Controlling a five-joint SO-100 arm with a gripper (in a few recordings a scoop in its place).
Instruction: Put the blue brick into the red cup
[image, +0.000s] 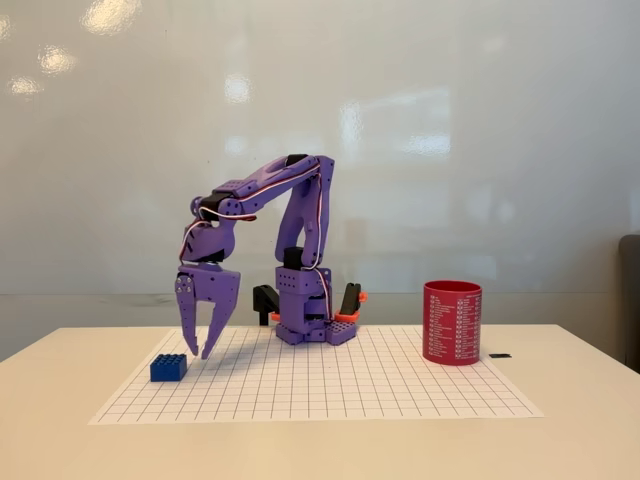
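Standing on a white gridded sheet (400, 385) in the fixed view, the purple plastic arm (290, 215) points its pincer (197, 348) downward. The two tapered fingers are closed and grip nothing. The blue brick (169, 368), a small studded rectangular block, lies on the sheet just beside and below the fingertips, to their left. The red cup (452, 322), a smooth cylinder with white print, stands upright well apart at right.

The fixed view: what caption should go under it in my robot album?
Purple robot arm's closed hand hovers beside the blue brick on the grid mat, red cup standing far right.
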